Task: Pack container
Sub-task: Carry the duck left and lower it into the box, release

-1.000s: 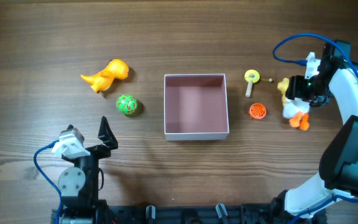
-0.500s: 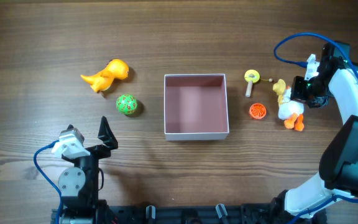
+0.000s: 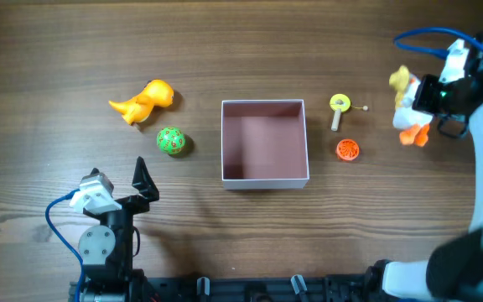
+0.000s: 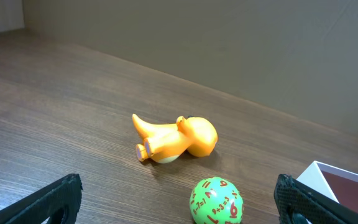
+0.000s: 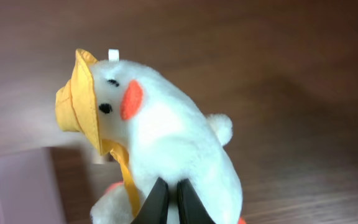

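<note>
The container, a square white-walled box with a dusty-pink inside, stands at the table's middle with nothing in it; its corner shows in the left wrist view. My right gripper is shut on a white plush duck with a yellow hat and orange feet, held above the table at the far right. In the right wrist view the duck fills the frame, and the gripper pinches its fluffy back. My left gripper stands open near the front left, holding nothing.
An orange dinosaur toy and a green number ball lie left of the container. A yellow rattle and an orange disc lie to its right. The ball sits between my left fingers' line of view.
My right gripper closed on the duck, lifted it off the table and carried it up and to the right. The left arm has not moved.
</note>
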